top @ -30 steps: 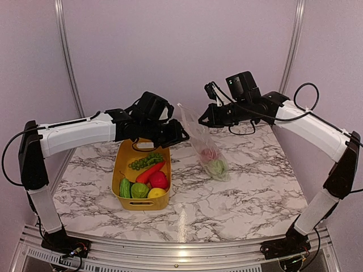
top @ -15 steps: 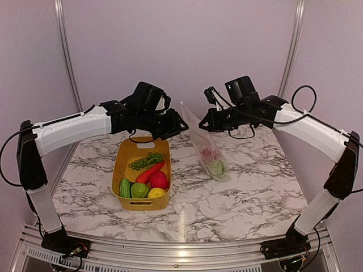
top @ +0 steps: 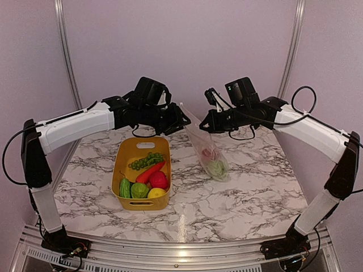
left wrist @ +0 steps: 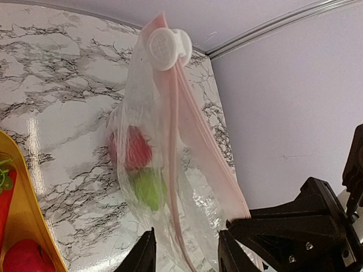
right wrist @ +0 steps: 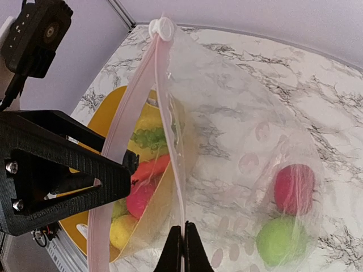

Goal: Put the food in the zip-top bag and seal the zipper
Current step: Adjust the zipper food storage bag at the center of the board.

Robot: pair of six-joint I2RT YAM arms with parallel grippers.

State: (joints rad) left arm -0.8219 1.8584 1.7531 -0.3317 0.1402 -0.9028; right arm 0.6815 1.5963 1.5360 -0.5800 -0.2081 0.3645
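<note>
The job is sitting at an early stage. The right tool (top: 203, 126) is pinching the mouth edge of the zip-top bag (top: 207, 148) with its jaws pressed fully together on the thin film, holding the bag up above the worktop (top: 249, 187) so that it is hanging slantwise. Its weighted bottom is sagging down to the marble surface, right of the yellow bin (top: 120, 164).

Only two pieces of the food are lying inside the bag: a pink-red ball (right wrist: 294, 188) and, just below it, a green round (right wrist: 279, 241), both settling in the lowest corner.

The rest is waiting in the bin: the grape bunch (top: 146, 161), the carrot (top: 151, 171), the red tomato (top: 159, 180), the lemon (top: 156, 192) and some green pieces (top: 131, 188) crowding the near end. So most of the filling is yet to be done.

The left tool (top: 184, 122) is hovering at the bag's mouth, opposite the right one. Its fingers are standing partly apart with the bag's rim running between them. From the wrist view it looks to be gripping nothing, though I cannot be sure the film isn't brushing one finger.

The zipper (right wrist: 170, 130) is gaping, its two pinkish strips parting along the mouth, and the white slider (left wrist: 166, 48) is sitting at the far top corner. Sealing is not begun.
</note>
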